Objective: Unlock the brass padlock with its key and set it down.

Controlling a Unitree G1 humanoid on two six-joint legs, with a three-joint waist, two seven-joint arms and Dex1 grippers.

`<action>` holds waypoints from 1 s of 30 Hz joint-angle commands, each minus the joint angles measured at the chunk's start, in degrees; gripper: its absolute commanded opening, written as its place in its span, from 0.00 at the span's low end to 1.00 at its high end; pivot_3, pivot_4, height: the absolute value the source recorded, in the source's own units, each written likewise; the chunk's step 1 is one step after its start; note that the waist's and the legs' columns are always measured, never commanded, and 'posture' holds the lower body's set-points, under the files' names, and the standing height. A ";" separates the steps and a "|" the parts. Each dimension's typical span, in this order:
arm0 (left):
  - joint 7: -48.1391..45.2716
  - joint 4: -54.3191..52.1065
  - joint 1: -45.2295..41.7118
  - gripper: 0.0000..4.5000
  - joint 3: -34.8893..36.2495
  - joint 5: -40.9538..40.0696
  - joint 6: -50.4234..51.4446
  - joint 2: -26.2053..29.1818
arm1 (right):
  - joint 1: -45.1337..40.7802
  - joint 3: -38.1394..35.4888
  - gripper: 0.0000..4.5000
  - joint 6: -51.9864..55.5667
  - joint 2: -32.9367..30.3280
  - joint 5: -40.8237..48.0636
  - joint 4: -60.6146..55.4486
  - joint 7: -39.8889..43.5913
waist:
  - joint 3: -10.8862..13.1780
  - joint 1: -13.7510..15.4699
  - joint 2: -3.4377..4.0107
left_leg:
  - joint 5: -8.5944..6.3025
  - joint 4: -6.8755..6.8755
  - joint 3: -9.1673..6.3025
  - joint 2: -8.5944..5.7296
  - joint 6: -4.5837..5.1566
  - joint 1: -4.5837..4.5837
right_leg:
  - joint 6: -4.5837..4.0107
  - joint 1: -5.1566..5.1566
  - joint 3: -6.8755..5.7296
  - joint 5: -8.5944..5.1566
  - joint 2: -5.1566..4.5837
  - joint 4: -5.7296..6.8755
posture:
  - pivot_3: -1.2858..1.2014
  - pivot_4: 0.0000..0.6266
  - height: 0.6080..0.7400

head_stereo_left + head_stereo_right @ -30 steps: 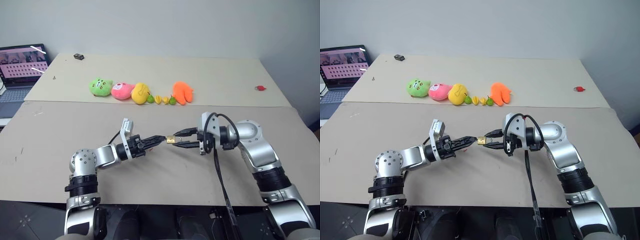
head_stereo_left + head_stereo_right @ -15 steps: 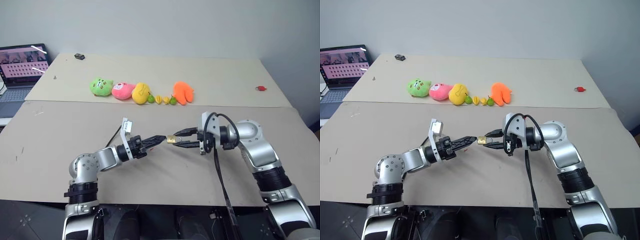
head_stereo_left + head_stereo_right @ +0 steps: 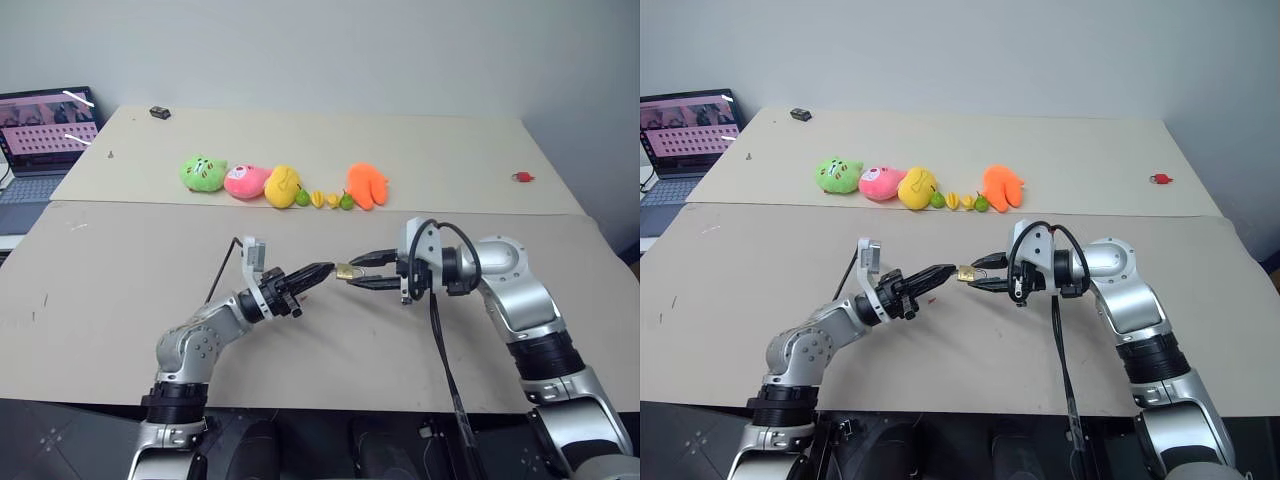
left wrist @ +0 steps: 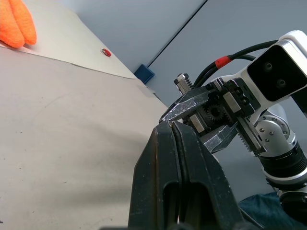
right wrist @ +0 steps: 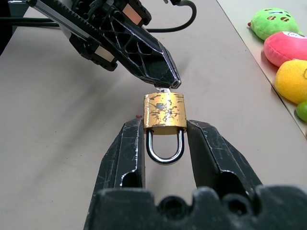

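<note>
Above the near worktop point(image 3: 120, 290), between the two arms, the brass padlock point(image 5: 164, 113) hangs in the air, pinched by its body between the two fingers of the right gripper point(image 5: 164, 143), with its silvery shackle pointing back toward that wrist and looking seated in the body. The left gripper point(image 3: 322, 271) is closed tight, its fingertips pressed at the padlock's keyhole end; a sliver of metal shows there in the right wrist view, most likely the key, though too little of it shows to be sure. Compared with a second ago, the left forearm has swung round: its elbow now sits lower and nearer the robot, and the wrist has rolled while the fingertips stayed at the lock. The right arm and the padlock have kept their place. That reads as the key being turned, so the unlocking step is probably under way, with the shackle not visibly sprung and the setting-down still to come. Two beige worktops meet along a seam; the far one carries a row of plush toys point(image 3: 281, 186), a small red object point(image 3: 519, 177) and a small dark item point(image 3: 156, 112). An open laptop point(image 3: 40, 140) sits left, below a plain grey wall.
</note>
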 commanded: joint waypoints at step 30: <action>-0.08 4.98 -5.97 0.06 0.94 -4.66 7.18 4.52 | -1.94 -1.18 0.21 0.85 -0.61 2.82 -2.97 0.04 | 0.01 0.03 0.00 | 0.00 0.01 -0.02 0.01 0.00 -0.03 | 0.03 -0.01 -0.03 -0.02 0.00 0.00 | 0.52 0.24 0.83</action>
